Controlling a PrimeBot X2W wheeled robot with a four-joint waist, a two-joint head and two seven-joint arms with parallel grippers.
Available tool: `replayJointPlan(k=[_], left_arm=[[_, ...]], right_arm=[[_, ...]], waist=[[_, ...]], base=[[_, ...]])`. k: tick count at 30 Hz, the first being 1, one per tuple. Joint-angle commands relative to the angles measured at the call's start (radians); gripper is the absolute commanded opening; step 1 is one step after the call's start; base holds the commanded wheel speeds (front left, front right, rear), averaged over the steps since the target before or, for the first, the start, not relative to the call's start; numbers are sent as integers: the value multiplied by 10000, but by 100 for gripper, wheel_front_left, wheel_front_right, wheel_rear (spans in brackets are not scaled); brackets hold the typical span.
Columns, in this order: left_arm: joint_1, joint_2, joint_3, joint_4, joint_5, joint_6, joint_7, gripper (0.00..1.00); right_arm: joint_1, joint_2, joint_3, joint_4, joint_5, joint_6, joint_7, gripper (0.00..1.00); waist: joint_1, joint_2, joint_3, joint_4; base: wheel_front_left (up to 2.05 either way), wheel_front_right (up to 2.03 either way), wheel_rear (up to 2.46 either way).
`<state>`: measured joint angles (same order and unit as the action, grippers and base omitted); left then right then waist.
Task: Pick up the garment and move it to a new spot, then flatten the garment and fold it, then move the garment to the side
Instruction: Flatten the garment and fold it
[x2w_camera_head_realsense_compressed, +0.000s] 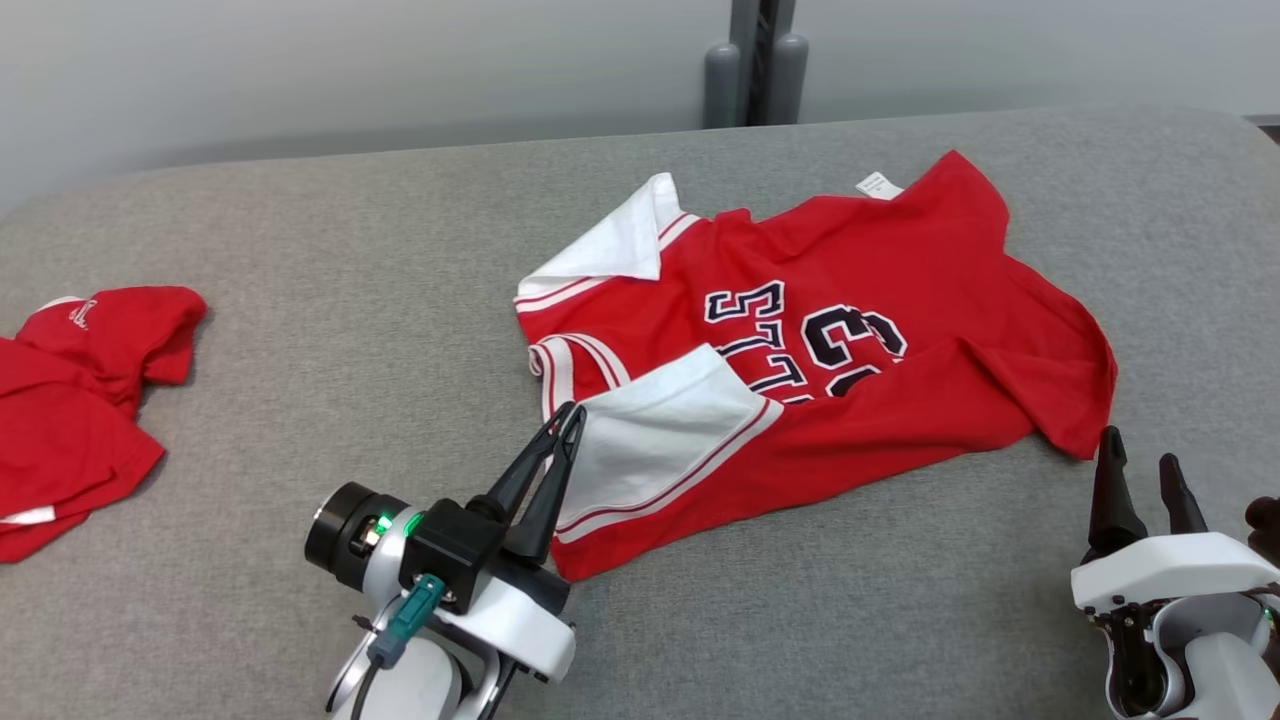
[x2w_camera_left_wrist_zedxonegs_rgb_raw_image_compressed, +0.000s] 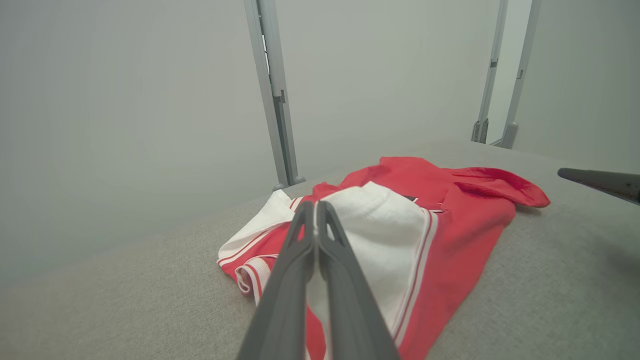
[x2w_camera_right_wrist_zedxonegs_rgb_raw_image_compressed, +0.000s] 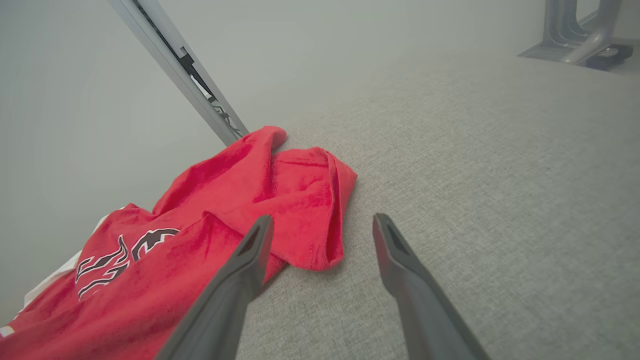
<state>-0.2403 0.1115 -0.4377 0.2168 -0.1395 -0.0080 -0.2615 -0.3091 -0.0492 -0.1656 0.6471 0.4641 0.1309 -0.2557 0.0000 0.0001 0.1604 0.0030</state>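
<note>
progress looked partial: the garment (x2w_camera_head_realsense_compressed: 850, 330) lay near the middle of the grey counter (x2w_camera_head_realsense_compressed: 300, 300), spread out but not flat (a white panel (x2w_camera_head_realsense_compressed: 660, 430) was turned over its near left part, and folds crossed the printed numbers (x2w_camera_head_realsense_compressed: 800, 335)). whether the move to a new spot had been done could not be told from its position alone. flattening seemed to be the step in hand, with folding and the shift to the side left to do. the left pincer (x2w_camera_head_realsense_compressed: 570, 412) had its fingers pressed together, tips at the left edge of the white panel; whether a bit of cloth sat between them could not be made out. the right pincer (x2w_camera_head_realsense_compressed: 1138, 447) stood with its fingers apart, holding nothing, just beside the garment's near right corner. a second red garment (x2w_camera_head_realsense_compressed: 80, 400) lay crumpled well apart, at the counter's left edge.
</note>
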Motion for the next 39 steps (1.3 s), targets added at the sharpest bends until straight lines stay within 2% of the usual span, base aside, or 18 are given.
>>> replayJointPlan(k=[1,11,23,24,25,28,39], left_arm=[[87,-1,-38,-52,92,-37,-46,0],[157,-46,-331,-111,133,-118,-47,0],[17,38,-425,-163,144,-35,-48,0],[-11,41,-429,-155,139,-27,-48,0],[-36,46,-431,-145,133,-23,-48,0],[-115,66,-436,-111,115,-5,-48,0],[-185,125,-275,-140,-44,125,-48,0]], right_arm=[[-157,-42,-48,186,170,-3,73,100],[-832,-61,-382,1595,1126,-3,209,100],[-1209,-135,-377,2191,1709,-3,-40,100],[-1247,-129,-390,2201,1820,-3,-32,69],[-1285,-125,-394,2206,1922,-3,-45,42],[-1341,-159,-312,2224,2133,-3,-68,0],[-1126,-587,196,1777,2467,-3,-105,0]], waist=[[0,-1,-24,159],[0,-1,147,582],[0,-1,417,687],[0,-1,441,683],[0,-1,462,677],[0,-1,511,648],[0,-1,311,501]], base=[[0,0,0],[0,0,0],[0,0,0],[0,0,0],[0,0,0],[0,0,0],[0,0,0]])
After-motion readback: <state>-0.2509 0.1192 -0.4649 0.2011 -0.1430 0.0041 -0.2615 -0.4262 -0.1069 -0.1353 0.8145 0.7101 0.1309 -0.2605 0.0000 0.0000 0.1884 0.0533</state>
